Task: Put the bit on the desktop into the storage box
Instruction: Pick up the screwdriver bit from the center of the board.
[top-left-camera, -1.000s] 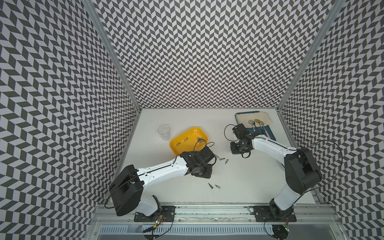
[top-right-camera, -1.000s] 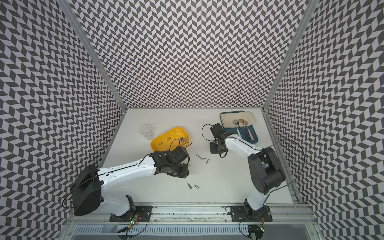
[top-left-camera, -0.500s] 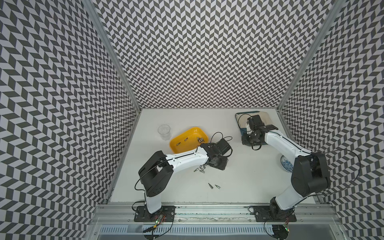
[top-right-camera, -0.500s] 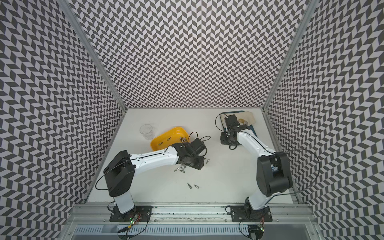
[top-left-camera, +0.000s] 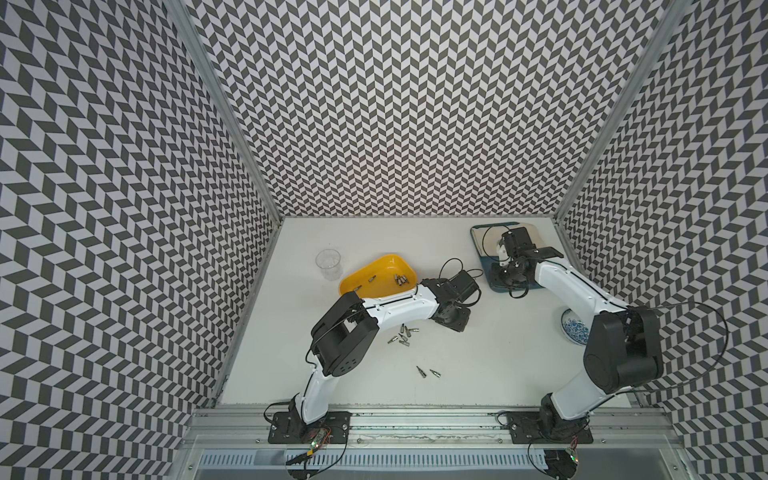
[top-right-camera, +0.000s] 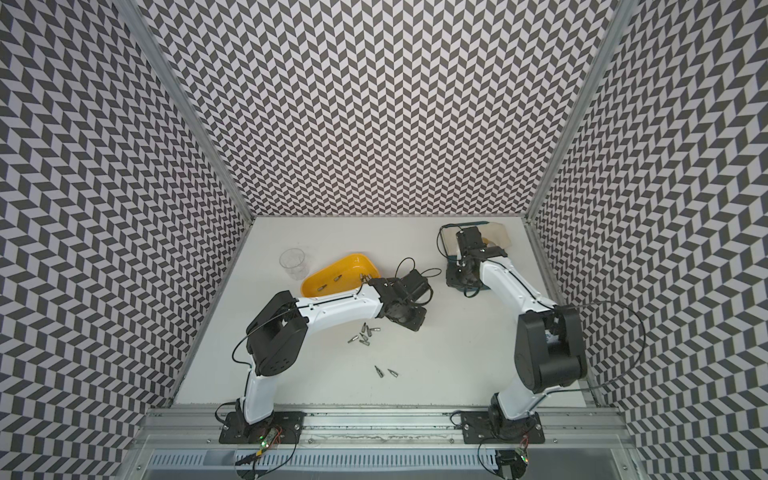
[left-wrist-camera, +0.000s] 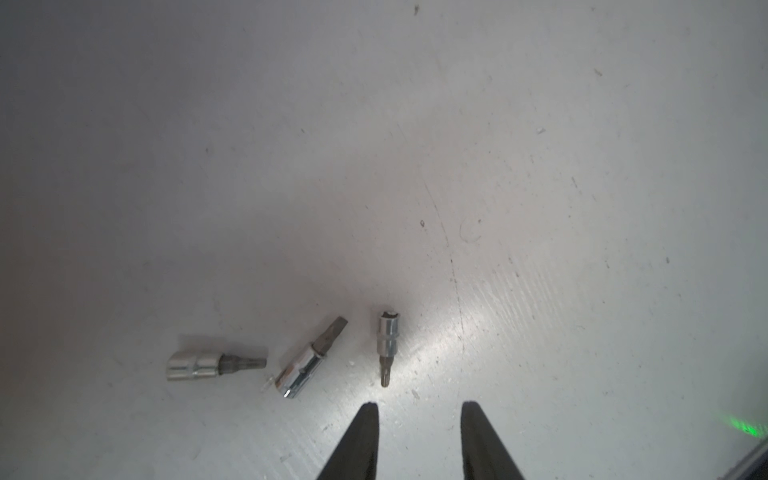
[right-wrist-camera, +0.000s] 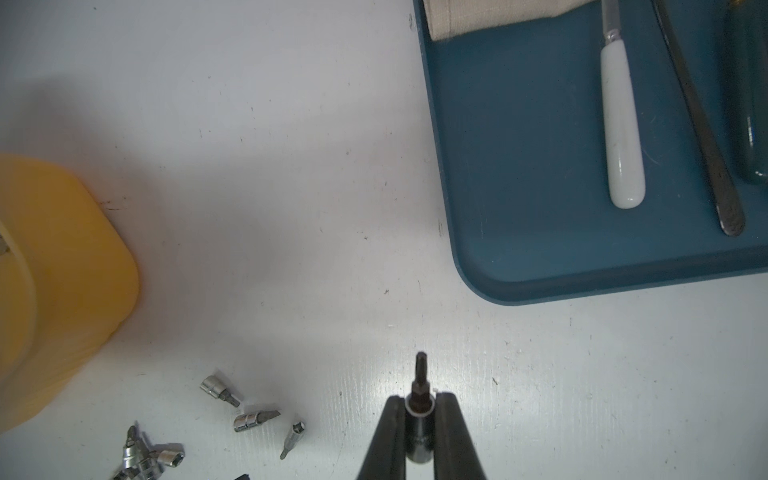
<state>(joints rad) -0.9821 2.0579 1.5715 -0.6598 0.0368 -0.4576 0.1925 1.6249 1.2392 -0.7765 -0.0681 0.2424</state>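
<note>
Looking through the right wrist view, I see the right hand (right-wrist-camera: 420, 409) clenched on a bit (right-wrist-camera: 421, 374). Its dark tip sticks out past the fingertips, with the table (right-wrist-camera: 291, 208) behind it and the tray (right-wrist-camera: 519, 166) at upper right. The left hand (left-wrist-camera: 419, 409) is parted with nothing between its fingers. Three bits (left-wrist-camera: 309, 359) lie on the table just above the fingertips at lower centre of that frame, none touched. In both top views the box (top-left-camera: 374, 266) sits left of centre, holding stored bits (top-left-camera: 400, 279), and the left hand is just below and right of it. A cluster (top-left-camera: 404, 334) lies below the left forearm, and a pair (top-left-camera: 428, 372) lies lower down. The right hand shows at the tray, upper right.
</note>
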